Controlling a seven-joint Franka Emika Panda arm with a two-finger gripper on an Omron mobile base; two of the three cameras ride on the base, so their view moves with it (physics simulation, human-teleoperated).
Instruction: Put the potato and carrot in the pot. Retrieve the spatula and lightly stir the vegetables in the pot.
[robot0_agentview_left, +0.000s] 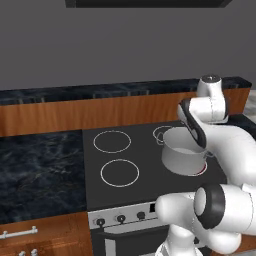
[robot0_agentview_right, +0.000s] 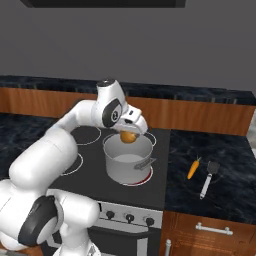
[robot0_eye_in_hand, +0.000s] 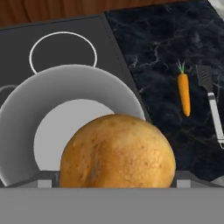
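Nearby, carrot just beside spatula

Pot looks like smooth brushed metal with a pale matt inside – potato has dull, mottled skin. Table is glossy dark marble-ish stone, stove top flat matt black, cabinet fronts warm wood.

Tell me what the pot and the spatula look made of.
Pot: apparently metal, its smooth silver-grey walls and pale inside showing a dull sheen. Spatula: dark slotted blade, possibly plastic or coated metal; light grey handle looks metallic, though the rendering leaves that open.
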